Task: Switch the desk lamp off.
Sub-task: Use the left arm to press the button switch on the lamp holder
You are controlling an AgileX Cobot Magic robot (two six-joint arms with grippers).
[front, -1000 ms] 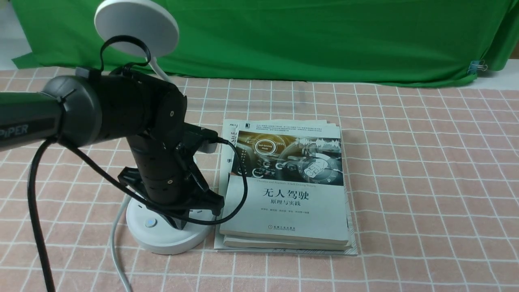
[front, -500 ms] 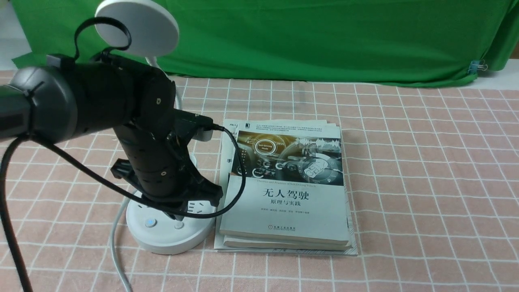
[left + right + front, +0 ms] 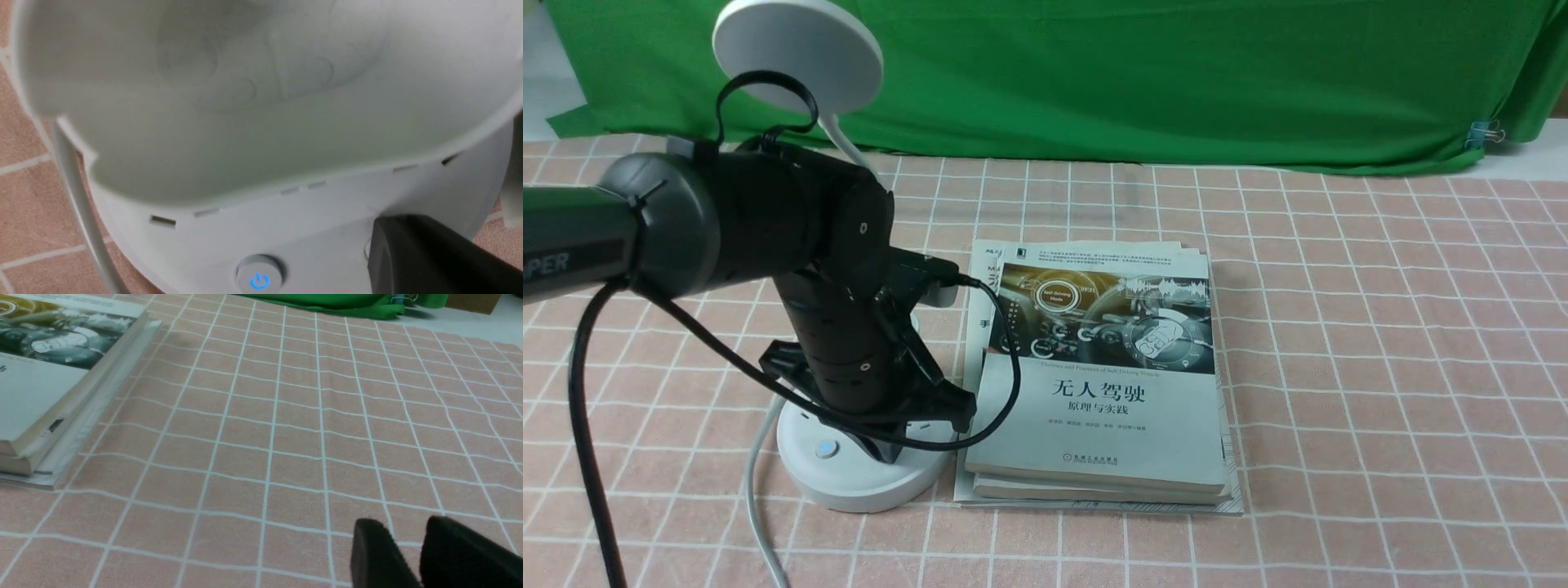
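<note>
The white desk lamp stands at the front left, with its round base (image 3: pixel 849 486), bendy neck (image 3: pixel 843 145) and disc head (image 3: pixel 796 53). A button with a blue light (image 3: pixel 826 448) shows on the base. My left gripper (image 3: pixel 888 447) is shut, with its tip down on the base just right of that button, covering the second button. In the left wrist view the dark tip (image 3: pixel 380 245) rests on the base beside the lit power button (image 3: pixel 259 279), under the cup (image 3: pixel 245 102). My right gripper (image 3: pixel 408 555) is partly open and empty, low over the cloth.
A stack of books (image 3: pixel 1103 392) lies directly right of the lamp base and also shows in the right wrist view (image 3: pixel 41 375). The lamp's white cord (image 3: pixel 756 490) runs off the front edge. A green backdrop (image 3: pixel 1176 82) hangs behind the pink checked cloth.
The left gripper sat on the base, lifted half a second ago and uncovered the second button, and has now come back down on it. The right arm has not moved.
</note>
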